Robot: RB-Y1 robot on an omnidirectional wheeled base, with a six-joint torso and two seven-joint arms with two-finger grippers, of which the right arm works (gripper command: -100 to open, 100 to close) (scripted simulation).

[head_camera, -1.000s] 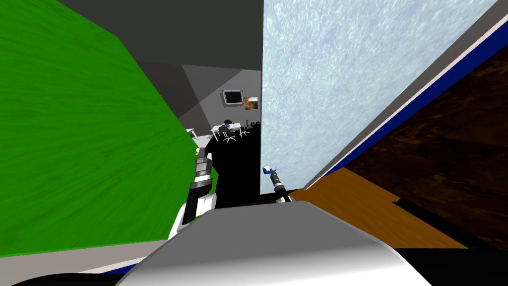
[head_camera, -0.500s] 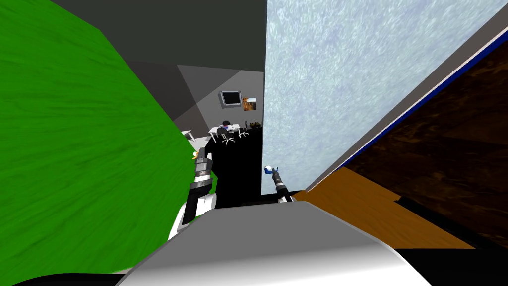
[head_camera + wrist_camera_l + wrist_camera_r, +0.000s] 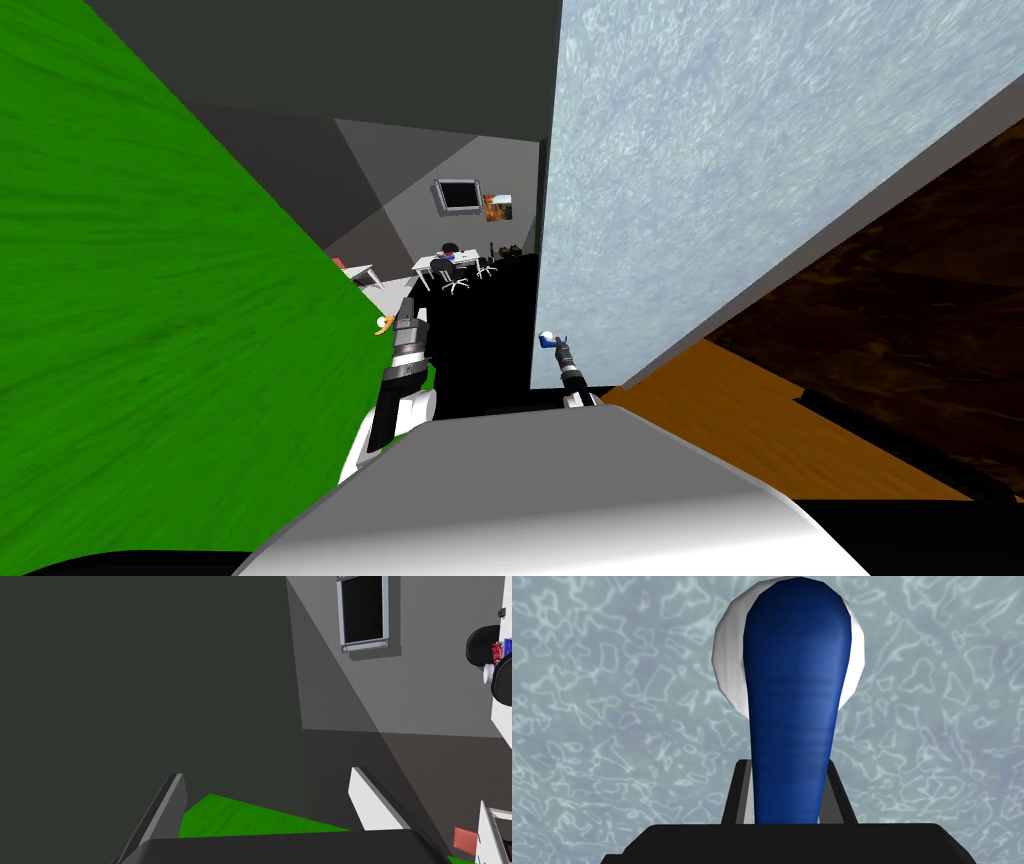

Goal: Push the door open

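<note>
Pale blue-grey mottled door (image 3: pixel 700 150) stands partly open at one o'clock, probably rigid and heavy on its hinges. Its smooth blue lever handle (image 3: pixel 794 701), likely slippery, is the natural hold, and the right gripper (image 3: pixel 788 771) has its fingers clamped on it. At eleven o'clock the left gripper (image 3: pixel 266 776) holds its fingers wide apart and empty.

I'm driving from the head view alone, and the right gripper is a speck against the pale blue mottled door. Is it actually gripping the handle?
Observer: Yes. The right wrist view shows the right gripper shut on the blue tapered lever handle of the pale blue mottled door, pressing the handle's sides.
Operator: And the left hand, is it holding anything?
Observer: No. The left wrist view shows the left gripper open with nothing between its fingers, close to a green surface.
</note>
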